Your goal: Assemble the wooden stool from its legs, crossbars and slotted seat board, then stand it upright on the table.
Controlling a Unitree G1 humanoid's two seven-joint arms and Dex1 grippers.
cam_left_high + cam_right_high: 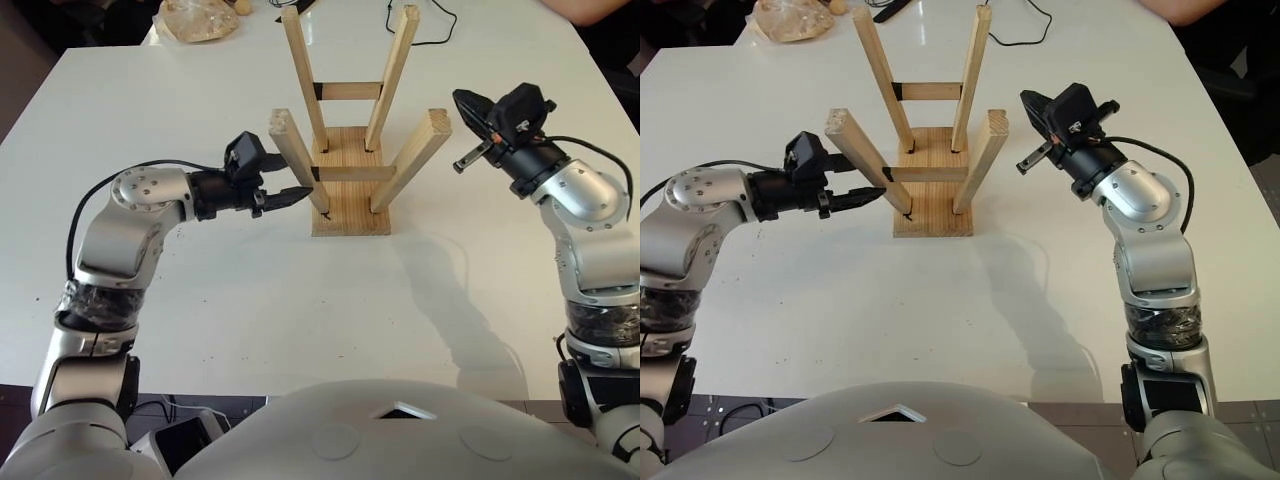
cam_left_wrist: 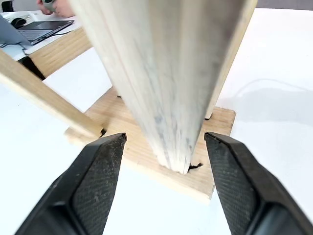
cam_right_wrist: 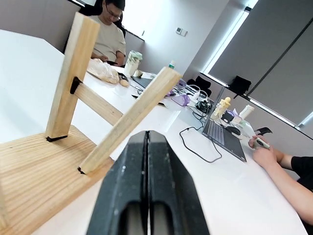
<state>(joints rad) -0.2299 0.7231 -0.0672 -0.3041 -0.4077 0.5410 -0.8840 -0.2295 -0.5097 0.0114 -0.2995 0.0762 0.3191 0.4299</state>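
Note:
The wooden stool lies upside down mid-table, its slotted seat board (image 1: 350,218) flat on the surface and its legs pointing up. Two crossbars (image 1: 350,91) (image 1: 352,173) join the legs. My left gripper (image 1: 297,196) is open and raised about halfway up the near-left leg (image 1: 296,158). In the left wrist view that leg (image 2: 166,73) stands between the two fingers (image 2: 100,176) with gaps on both sides. My right gripper (image 1: 464,101) is shut on nothing and hangs raised just right of the near-right leg (image 1: 412,160), apart from it; its closed fingers (image 3: 148,161) point past the stool.
A crumpled bag (image 1: 200,18) lies at the table's far left edge, and a black cable (image 1: 440,22) runs along the far edge. A laptop (image 3: 222,139) sits on a neighbouring table. Bare white table (image 1: 300,300) spreads in front of the stool.

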